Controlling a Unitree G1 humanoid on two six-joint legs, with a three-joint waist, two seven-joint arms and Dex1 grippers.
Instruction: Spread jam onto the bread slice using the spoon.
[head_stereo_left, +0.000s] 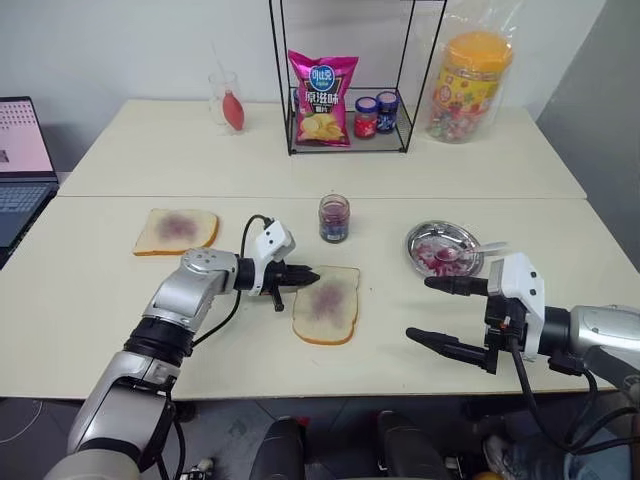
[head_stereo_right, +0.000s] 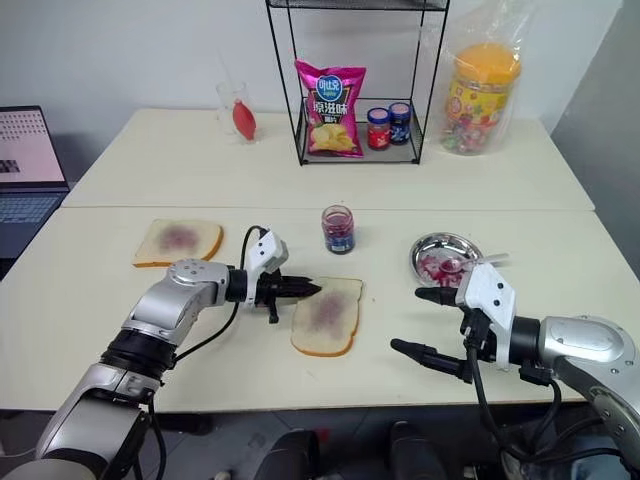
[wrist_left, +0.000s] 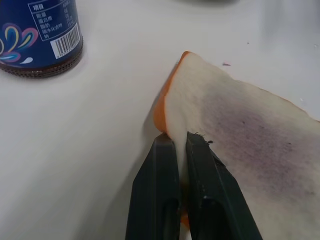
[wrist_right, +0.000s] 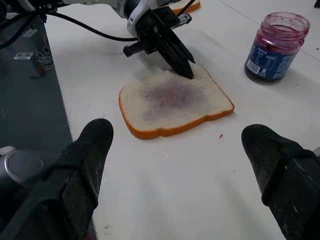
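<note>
The bread slice (head_stereo_left: 327, 305), pale with a purple stain on its face, lies flat at the middle of the near table. My left gripper (head_stereo_left: 312, 274) is shut, and its tips rest at the slice's left edge near a far corner (wrist_left: 179, 137). The jam fills a small glass jar (head_stereo_left: 334, 218) standing just behind the slice. The spoon (head_stereo_left: 468, 250) lies in a steel dish (head_stereo_left: 415, 240) smeared with purple-red, to the right. My right gripper (head_stereo_left: 420, 308) hangs open and empty in front of the dish, pointing toward the slice, which shows between its fingers (wrist_right: 90, 150).
A second stained slice (head_stereo_left: 176, 230) lies at the left. On the far table stand a wire rack with a chips bag (head_stereo_left: 322, 98) and two small lidded jars (head_stereo_left: 375, 114), a candy tub (head_stereo_left: 468, 85) and a cup (head_stereo_left: 229, 102). A laptop (head_stereo_left: 20, 160) sits at the far left.
</note>
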